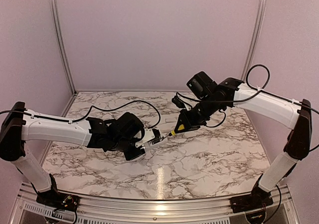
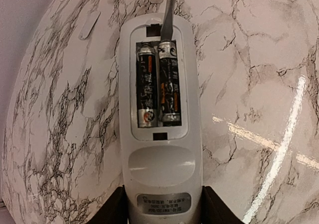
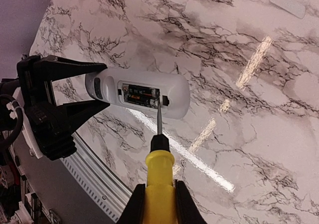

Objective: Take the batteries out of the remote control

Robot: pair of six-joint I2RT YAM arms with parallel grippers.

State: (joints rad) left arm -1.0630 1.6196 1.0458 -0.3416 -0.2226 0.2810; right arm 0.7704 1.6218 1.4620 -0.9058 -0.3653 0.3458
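Working above the marble table [image 1: 209,154], left of centre. Clamping the remote control [image 2: 160,159] by its sides in the half-closed left gripper [image 3: 97,84]. Pinching the yellow screwdriver [image 3: 159,166] in the narrowed right gripper [image 3: 158,199] and setting its tip at the compartment's right end. Having the cover [image 2: 89,24] off (lying apart on the table) — leaving both batteries [image 2: 158,84] to pry out.
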